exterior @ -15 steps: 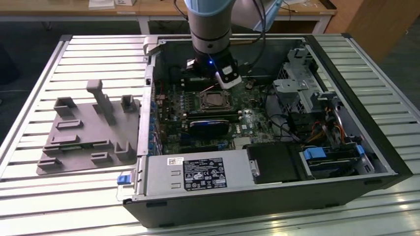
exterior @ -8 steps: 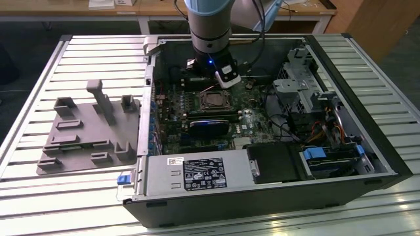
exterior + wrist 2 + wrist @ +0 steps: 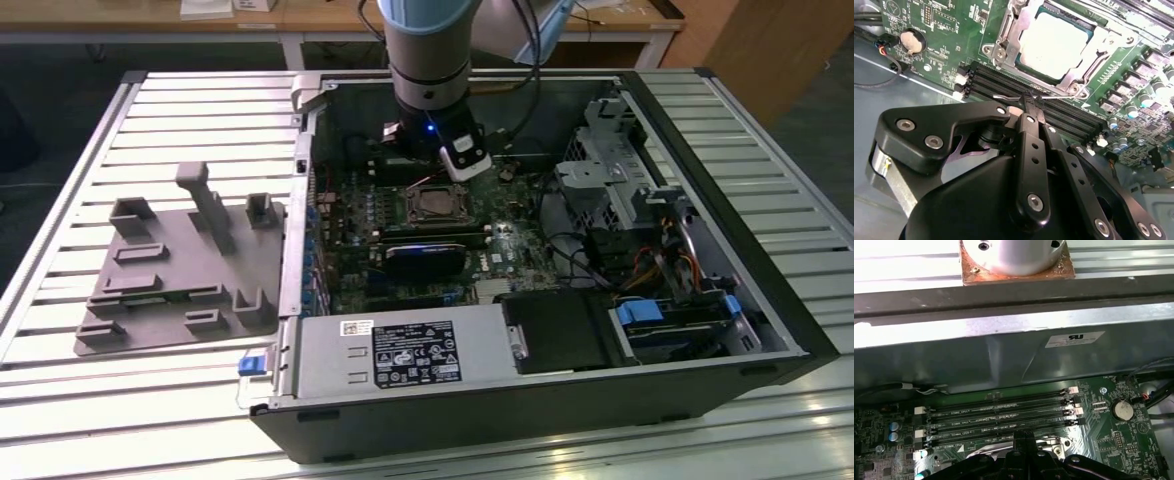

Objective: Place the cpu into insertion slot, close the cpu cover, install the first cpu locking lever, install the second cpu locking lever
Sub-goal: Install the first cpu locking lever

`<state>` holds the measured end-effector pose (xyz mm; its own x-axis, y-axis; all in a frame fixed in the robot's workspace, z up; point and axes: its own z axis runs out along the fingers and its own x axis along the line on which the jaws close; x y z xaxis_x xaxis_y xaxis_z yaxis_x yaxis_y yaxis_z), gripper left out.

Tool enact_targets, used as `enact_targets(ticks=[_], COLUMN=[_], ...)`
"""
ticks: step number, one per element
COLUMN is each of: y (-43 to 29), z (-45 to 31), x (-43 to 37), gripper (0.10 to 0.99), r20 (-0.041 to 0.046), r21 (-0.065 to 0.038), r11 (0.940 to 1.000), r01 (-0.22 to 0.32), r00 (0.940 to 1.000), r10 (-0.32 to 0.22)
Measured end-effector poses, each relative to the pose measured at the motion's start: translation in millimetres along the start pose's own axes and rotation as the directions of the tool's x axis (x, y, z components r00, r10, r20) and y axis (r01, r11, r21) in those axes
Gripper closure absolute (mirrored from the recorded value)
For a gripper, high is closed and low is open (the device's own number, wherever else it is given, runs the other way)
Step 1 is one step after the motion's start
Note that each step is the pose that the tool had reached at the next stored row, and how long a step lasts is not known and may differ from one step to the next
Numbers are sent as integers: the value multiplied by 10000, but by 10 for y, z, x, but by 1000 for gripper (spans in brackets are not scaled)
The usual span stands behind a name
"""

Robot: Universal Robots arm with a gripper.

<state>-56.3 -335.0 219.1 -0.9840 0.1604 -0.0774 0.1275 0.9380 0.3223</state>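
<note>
The cpu (image 3: 1054,42) lies flat in the insertion slot (image 3: 430,205) on the green board, its pale metal top showing. The silvery cpu cover (image 3: 1004,35) lies down around it as a frame. A thin wire cpu locking lever (image 3: 1004,96) runs along the socket's edge beside the memory slots. My gripper (image 3: 1031,104) has its black fingers pressed together with the wire passing through their tips. In the exterior view the gripper (image 3: 443,178) hangs just behind the socket, inside the open case. The fingertips (image 3: 1024,436) also show shut in the first wrist view.
Black memory slots (image 3: 1004,82) run close by the fingertips. A coin battery (image 3: 911,41) sits further off. A black card (image 3: 427,255), a power supply (image 3: 400,355) and a drive cage (image 3: 614,180) fill the case. The case wall (image 3: 1004,355) rises behind. A grey fixture (image 3: 174,265) lies on the table.
</note>
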Motion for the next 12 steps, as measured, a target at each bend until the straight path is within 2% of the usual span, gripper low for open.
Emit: enact_targets(ticks=[4, 7, 8, 12], y=[23, 52, 88, 101], z=[16, 32, 51, 65], x=[-8, -2, 4, 6], gripper=[984, 984, 984, 984], r20=[27, 43, 55, 77], r21=[113, 148, 171, 223], r11=[9999, 9999, 9998, 9997], r01=[-26, -53, -81, -104], r00=[10000, 10000, 10000, 9999], r10=[26, 53, 80, 102])
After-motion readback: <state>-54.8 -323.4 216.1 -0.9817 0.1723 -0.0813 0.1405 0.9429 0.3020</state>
